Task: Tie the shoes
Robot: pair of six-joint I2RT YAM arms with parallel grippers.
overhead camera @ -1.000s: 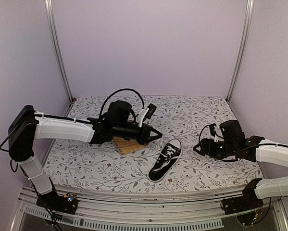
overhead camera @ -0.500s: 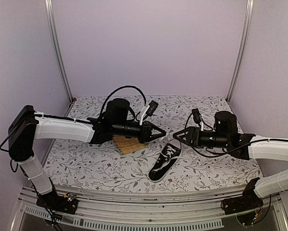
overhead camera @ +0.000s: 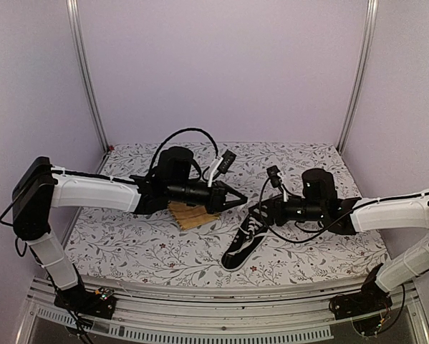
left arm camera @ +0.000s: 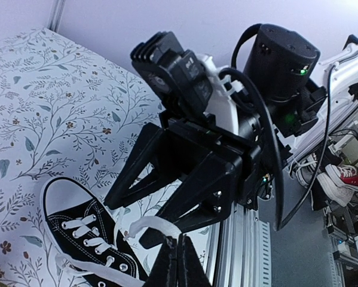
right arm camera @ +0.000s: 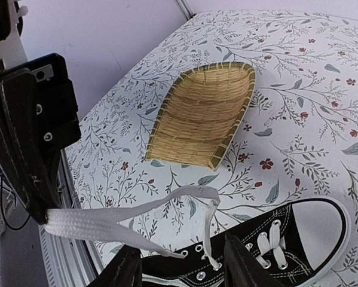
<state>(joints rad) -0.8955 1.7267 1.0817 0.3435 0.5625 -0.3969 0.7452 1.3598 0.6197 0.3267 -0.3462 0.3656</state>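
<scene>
Now, left claw (left arm camera: 179,263) pinches one lace (right arm camera: 131,210), lifted off the shoe (overhead camera: 246,240) lying just beside the mat (right arm camera: 202,113). Right claw (right arm camera: 181,263) gapes open over the shoe; I'd close it low, near the eyelets (right arm camera: 211,261).

From above, the sneaker (overhead camera: 243,244) loses its toe end behind the right gripper (overhead camera: 256,213), and its lace (right arm camera: 125,212) is too thin to trace there. The woven tray (overhead camera: 190,215) lies partly under the left gripper (overhead camera: 240,203) (only its near corner shows). Both wrist views cut the shoe's heel off at the bottom edge.
</scene>
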